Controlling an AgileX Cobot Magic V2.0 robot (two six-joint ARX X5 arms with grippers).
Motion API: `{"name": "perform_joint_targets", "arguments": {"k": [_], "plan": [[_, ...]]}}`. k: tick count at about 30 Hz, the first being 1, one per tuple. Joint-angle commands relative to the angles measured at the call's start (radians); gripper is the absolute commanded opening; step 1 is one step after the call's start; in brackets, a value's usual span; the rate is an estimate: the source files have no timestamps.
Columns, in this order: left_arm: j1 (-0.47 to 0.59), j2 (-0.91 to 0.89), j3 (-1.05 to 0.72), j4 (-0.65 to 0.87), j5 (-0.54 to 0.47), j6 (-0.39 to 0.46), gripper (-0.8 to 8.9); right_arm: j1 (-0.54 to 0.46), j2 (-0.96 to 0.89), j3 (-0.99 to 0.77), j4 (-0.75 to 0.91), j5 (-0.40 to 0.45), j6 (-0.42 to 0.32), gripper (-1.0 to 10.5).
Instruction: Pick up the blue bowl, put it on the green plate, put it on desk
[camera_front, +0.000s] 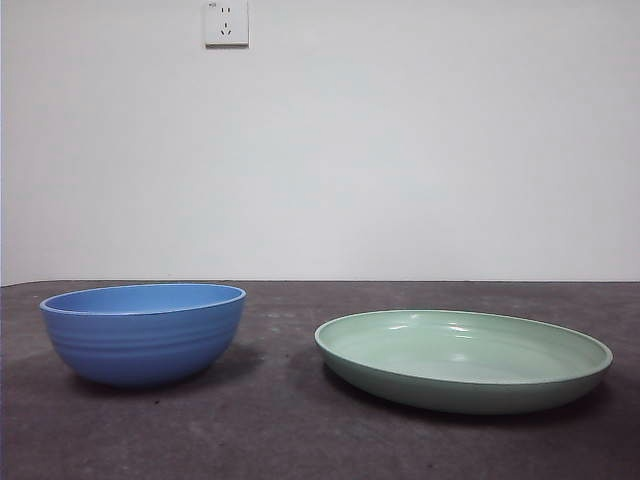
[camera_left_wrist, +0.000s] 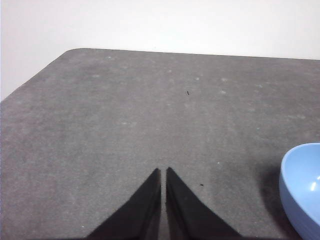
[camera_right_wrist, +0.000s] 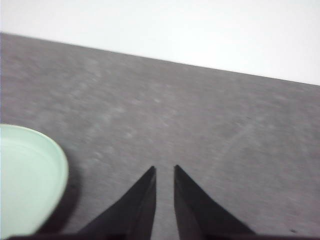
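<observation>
Front view shows the blue bowl (camera_front: 143, 332) upright on the desk (camera_front: 280, 430), mouth up, well apart from the green plate (camera_front: 463, 358), which lies flat beside it. Both are round, with no long axis. Neither gripper touches either: the left gripper (camera_left_wrist: 163, 171), jaws nearly together, hangs beside the bowl; the right gripper (camera_right_wrist: 164, 169), jaws slightly apart, hangs beside the plate.

The left gripper (camera_left_wrist: 163, 172) hangs over the desk (camera_left_wrist: 150, 110), fingers (camera_left_wrist: 150, 200) nearly together, near the blue bowl (camera_left_wrist: 302, 185).
</observation>
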Motion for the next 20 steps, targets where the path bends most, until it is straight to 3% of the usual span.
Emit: {"name": "perform_joint_targets", "arguments": {"k": [1, 4, 17, 20], "plan": [[0.002, -0.002, -0.021, 0.005, -0.003, 0.013, 0.19, 0.001, -0.002, -0.005, 0.02, -0.04, 0.072, 0.5], [0.002, -0.002, -0.021, 0.024, -0.003, -0.008, 0.19, 0.001, -0.002, -0.005, 0.03, -0.045, 0.109, 0.5], [-0.009, 0.059, 0.095, 0.045, 0.007, -0.275, 0.18, 0.001, 0.04, 0.099, 0.022, -0.056, 0.43, 0.1], [-0.018, 0.11, 0.169, 0.032, 0.047, -0.278, 0.18, 0.002, 0.091, 0.183, -0.026, -0.08, 0.441, 0.1]]}}
